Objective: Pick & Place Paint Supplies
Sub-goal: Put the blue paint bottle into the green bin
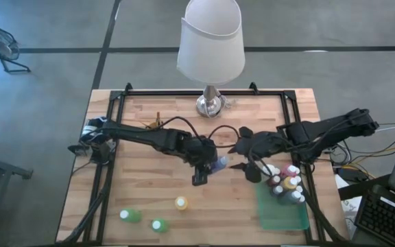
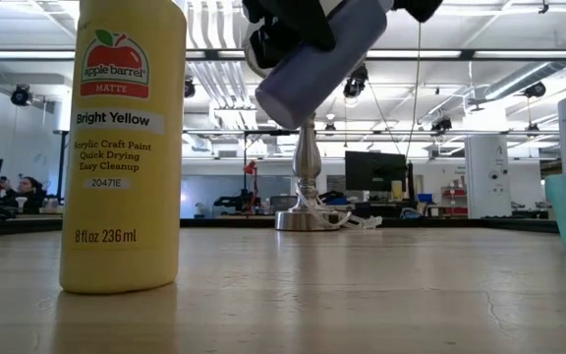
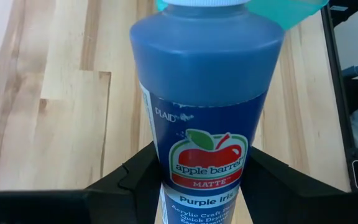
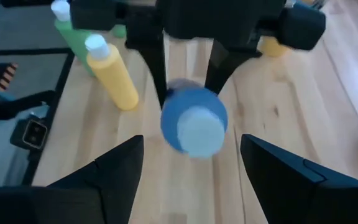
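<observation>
Purple paint bottle (image 3: 207,106) hangs above mid-worktop (image 1: 149,199), clamped in my left hand (image 1: 208,167); my right hand (image 1: 247,167) faces its white cap, fingers (image 4: 114,171) spread apart and not touching it; the lamp (image 1: 211,48) stands just behind both hands; toward the front I see a yellow bottle (image 1: 181,203) and two green bottles (image 1: 130,215); the green tray (image 1: 283,213), beside my right arm, carries several more bottles (image 1: 286,184).
</observation>
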You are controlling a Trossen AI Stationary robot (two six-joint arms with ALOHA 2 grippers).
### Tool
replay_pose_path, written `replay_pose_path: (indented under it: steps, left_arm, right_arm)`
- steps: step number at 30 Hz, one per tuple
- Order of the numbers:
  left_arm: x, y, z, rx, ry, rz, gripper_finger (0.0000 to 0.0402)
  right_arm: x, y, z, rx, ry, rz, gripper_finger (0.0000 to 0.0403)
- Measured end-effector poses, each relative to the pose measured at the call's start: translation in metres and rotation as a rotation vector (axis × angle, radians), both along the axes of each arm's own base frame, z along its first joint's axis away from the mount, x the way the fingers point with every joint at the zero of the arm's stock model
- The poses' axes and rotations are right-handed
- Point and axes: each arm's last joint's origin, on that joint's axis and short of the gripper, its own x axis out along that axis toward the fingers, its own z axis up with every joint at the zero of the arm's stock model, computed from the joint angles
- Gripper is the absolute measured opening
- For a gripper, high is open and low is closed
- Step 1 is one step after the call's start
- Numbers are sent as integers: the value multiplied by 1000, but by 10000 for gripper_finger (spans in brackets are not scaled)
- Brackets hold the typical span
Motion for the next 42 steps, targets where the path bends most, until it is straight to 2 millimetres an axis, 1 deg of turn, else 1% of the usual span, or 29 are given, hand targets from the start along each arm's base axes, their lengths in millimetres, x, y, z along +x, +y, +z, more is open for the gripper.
replay_pose_path:
  steps: [3,9,15,18,20,25,30,33,38,42]
  left_arm:
    - [0,0,0,6,0,-7,188]
    - [0,0,0,15,-3,-18,188]
    - [0,0,-1,16,3,-19,188]
    - [0,0,-1,16,1,-20,188]
    - [0,0,-1,16,-1,-19,188]
    - [0,0,-1,16,0,-19,188]
    - [0,0,-1,16,1,-19,188]
    - [0,0,-1,16,2,-20,188]
    - [-1,0,-1,16,5,-19,188]
    - [-1,0,-1,16,5,-19,188]
  right_arm:
    - [3,-1,-4,23,15,8,255]
    - [18,2,-12,27,27,12,247]
    - [29,4,-23,4,59,22,253]
    - [29,4,-21,1,52,23,253]
    - [28,4,-18,-1,39,23,245]
    - [22,1,-9,3,4,21,214]
    - [22,1,-10,2,10,20,180]
    - [24,1,-12,-4,18,23,167]
    - [25,1,-14,-9,31,24,157]
    - [26,1,-17,-17,45,28,163]
